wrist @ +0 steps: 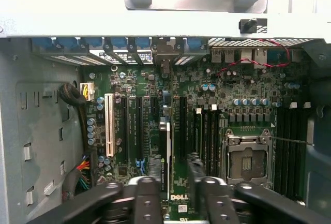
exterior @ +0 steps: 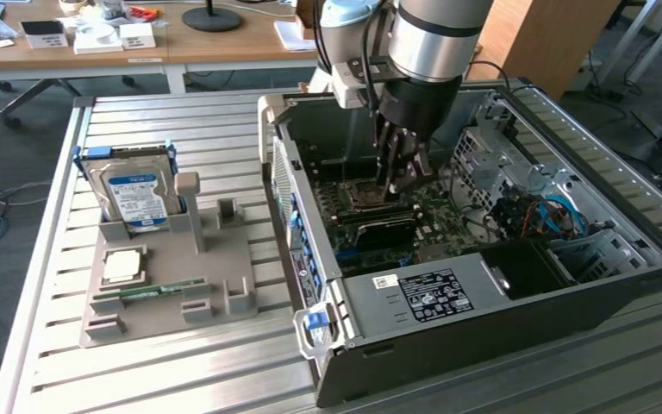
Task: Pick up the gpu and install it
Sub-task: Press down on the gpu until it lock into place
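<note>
Exterior view: a robot arm reaches down from above into an open computer case [exterior: 607, 285] lying on its side on a slatted metal table [exterior: 135, 379]. The gripper [exterior: 403, 183] hangs just above the green motherboard [exterior: 446, 220], close to the square processor socket [exterior: 368, 197]. Below the fingers, nearer the camera, the graphics card [exterior: 386, 233] shows as a dark flat block sitting on the motherboard. A grey power supply [exterior: 423, 297] with a black label fills the near corner of the case. On the exterior view's left, well apart from the case, a grey parts holder [exterior: 165, 276] carries an upright hard drive [exterior: 135, 197] with a blue label, a square processor chip [exterior: 121, 266] and a narrow green memory stick [exterior: 149, 291] lying flat. A wooden desk [exterior: 135, 43] with small items stands at the far side.

Wrist view: looking straight down at the motherboard [wrist: 207, 94]. The two black fingers [wrist: 153, 169] stand a little apart, closing on the graphics card [wrist: 165, 154], seen edge-on as a thin upright strip with a white edge and a green logo. The card stands in line with the long black expansion slots. A white slot [wrist: 109, 125] lies beside it, and the silver processor socket [wrist: 248, 159] lies on the other side.
</note>
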Motion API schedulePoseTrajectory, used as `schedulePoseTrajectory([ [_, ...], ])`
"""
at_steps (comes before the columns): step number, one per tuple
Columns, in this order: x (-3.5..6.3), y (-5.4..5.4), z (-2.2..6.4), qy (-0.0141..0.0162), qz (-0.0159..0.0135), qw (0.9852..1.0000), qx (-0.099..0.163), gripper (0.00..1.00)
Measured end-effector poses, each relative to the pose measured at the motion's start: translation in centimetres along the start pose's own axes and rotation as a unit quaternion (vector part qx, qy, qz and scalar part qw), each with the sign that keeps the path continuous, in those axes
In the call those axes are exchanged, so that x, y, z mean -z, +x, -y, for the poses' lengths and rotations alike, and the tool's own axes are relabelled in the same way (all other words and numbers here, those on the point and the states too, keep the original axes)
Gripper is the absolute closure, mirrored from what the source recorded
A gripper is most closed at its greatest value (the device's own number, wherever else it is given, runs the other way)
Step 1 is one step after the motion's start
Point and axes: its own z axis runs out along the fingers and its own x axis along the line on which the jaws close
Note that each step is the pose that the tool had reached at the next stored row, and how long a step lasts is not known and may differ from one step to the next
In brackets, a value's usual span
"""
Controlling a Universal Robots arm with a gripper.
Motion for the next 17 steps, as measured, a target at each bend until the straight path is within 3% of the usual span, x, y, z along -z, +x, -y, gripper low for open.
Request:
schedulePoseTrajectory([
  [5,0.0,0.0,0.0,0.0,0.0,1.0,0.0,0.85],
  [7,0.0,0.0,0.0,0.0,0.0,1.0,0.0,0.89],
  [17,-0.36,0.0,0.0,0.0,-0.0006,1.0,0.0,0.89],
])
